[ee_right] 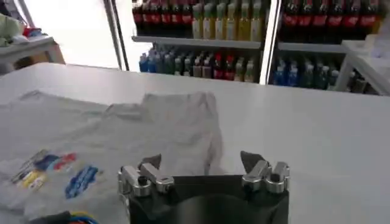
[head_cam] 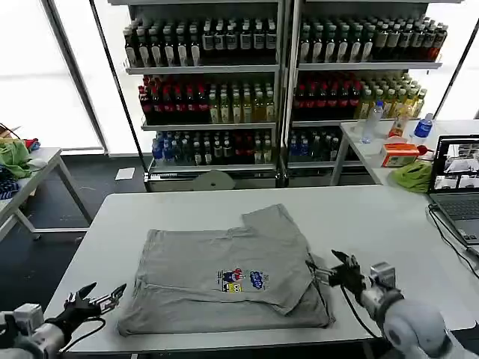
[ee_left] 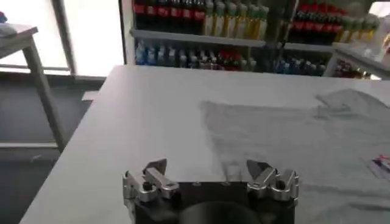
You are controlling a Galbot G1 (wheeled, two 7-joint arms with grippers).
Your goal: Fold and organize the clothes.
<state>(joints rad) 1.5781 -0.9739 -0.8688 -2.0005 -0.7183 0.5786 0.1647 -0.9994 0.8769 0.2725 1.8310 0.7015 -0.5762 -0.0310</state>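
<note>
Behind our white table [head_cam: 389, 217] stand shelves of bottled drinks [head_cam: 209, 45], with a laptop [head_cam: 458, 187] off to our right and a side table carrying a bright green cloth [head_cam: 13, 157] to our left. On the white table, near its middle and toward the front edge, lies the grey shirt [head_cam: 217, 269], flat and already partly folded: one sleeve [head_cam: 273, 224] is turned across the body and points toward the far side, and the small multicoloured print [head_cam: 241, 280] faces up. A second layer of grey cloth peeks out along the near-right edge, though we cannot tell whether it is a separate garment or the same shirt doubled under.

Our left gripper [head_cam: 97, 298] hangs low at the front-left corner, just beside the shirt's near-left hem but not touching it, its fingers spread apart and holding nothing. Our right gripper [head_cam: 333, 271] sits at the shirt's right edge, fingers likewise spread, close to the cloth with no fabric between them; the right wrist view shows the print and sleeve just ahead of it.

We judge that both arms flank the shirt this way so each can take an opposite edge for the next fold. The thin cotton will likely sag and slip, so each pinch needs to catch every layer at once.
</note>
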